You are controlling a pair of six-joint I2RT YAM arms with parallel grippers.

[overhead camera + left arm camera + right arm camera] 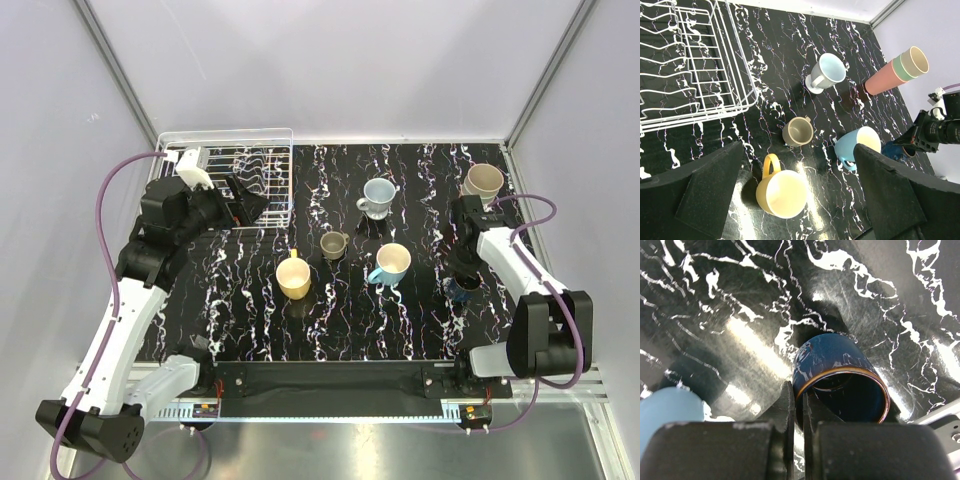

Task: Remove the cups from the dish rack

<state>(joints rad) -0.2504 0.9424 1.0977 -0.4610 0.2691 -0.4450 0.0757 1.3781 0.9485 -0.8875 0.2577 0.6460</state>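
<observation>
The white wire dish rack stands at the back left; no cup shows in it in the left wrist view. My left gripper hovers at its right edge, open and empty. On the table stand a yellow mug, a grey-brown mug, a pale blue mug, a cyan mug and nested tumblers. My right gripper is shut on the rim of the navy mug, one finger inside and one outside, low over the table at the right.
The black marbled table ends in a metal rail at the near edge. White walls and slanted metal posts enclose the back and both sides. The cyan mug lies close to the left of the navy mug.
</observation>
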